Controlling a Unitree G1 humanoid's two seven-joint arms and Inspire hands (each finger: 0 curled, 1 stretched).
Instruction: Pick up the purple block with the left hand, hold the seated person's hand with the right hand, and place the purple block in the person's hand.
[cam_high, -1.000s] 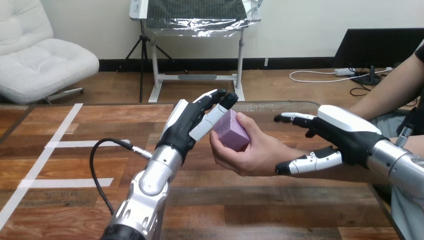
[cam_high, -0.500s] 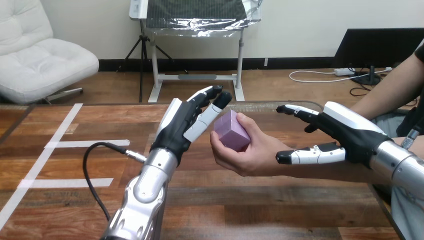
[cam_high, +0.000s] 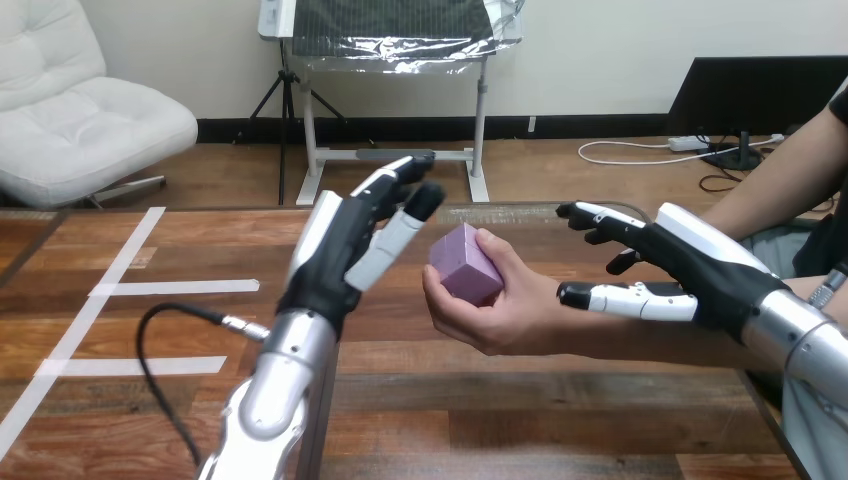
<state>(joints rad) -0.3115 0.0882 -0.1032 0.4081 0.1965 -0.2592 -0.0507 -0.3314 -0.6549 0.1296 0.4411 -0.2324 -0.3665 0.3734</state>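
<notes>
Purple block rests in the person's hand, thumb and fingers closed about it, raised above the middle of the wooden table. The robot's left hand stands just beside it at the view's left, fingers straight and holding nothing, with a clear gap between its tips and the block. The right hand hovers spread over the person's wrist, its thumb lying along the wrist and its fingers above it. None of them is curled round the wrist, and whether they touch it cannot be told.

By the look of it the handover is made, and what remains is to clear away cleanly. The left hand would do best to draw off sideways and down with its fingers kept straight, away from the person's thumb, so the block is not nudged. The right should lift off the wrist without dragging along it.

Little blocks the way. A black cable loops over the table near the left forearm and might snag on a low retreat. Strips of white tape lie flat beyond it, no hindrance.
</notes>
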